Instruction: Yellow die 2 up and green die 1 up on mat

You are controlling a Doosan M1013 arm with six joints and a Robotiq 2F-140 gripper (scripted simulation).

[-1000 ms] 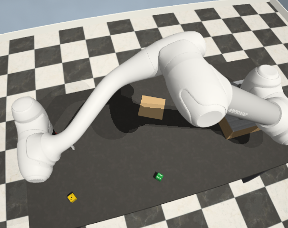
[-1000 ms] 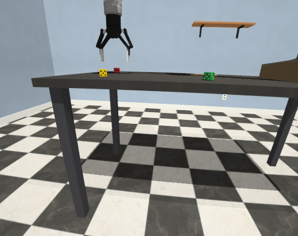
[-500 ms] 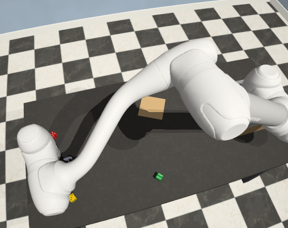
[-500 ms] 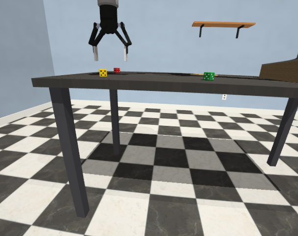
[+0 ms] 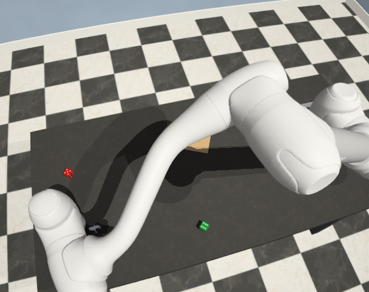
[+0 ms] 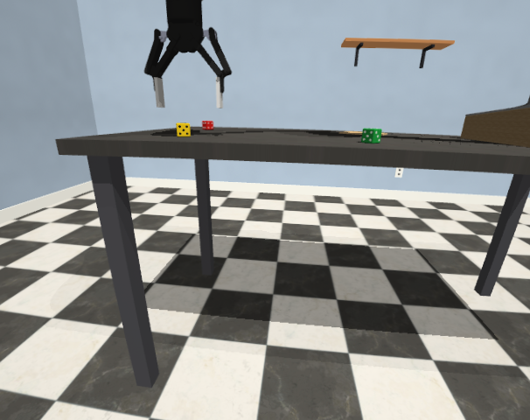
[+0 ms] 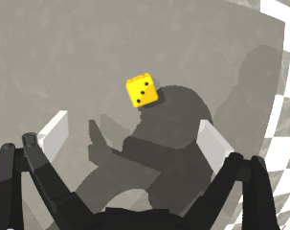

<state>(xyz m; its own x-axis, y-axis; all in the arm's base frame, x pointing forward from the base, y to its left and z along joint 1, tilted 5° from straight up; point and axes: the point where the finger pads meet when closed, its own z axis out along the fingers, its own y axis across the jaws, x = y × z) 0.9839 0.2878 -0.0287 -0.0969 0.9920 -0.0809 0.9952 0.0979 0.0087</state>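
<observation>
The yellow die [image 6: 183, 129] sits flat on the dark table near its left front corner. In the wrist view it [image 7: 143, 90] lies just ahead of the line between my fingers, and its top seems to show three pips. My gripper [image 6: 188, 106] [image 5: 96, 229] hangs open and empty a short way above it; in the top view only a bit of it shows past the arm, and the yellow die is hidden there. The green die [image 5: 203, 225] lies flat near the front edge with several pips on top. The red die [image 5: 68, 173] lies flat at the left. The tan mat [image 5: 198, 144] is mostly hidden behind the arm.
The white arm [image 5: 165, 151] stretches across the table from its base at the right. A wooden pedestal [image 6: 505, 126] stands at the table's right end. A wall shelf [image 6: 396, 44] hangs behind. The table's left and front edges are close to the yellow die.
</observation>
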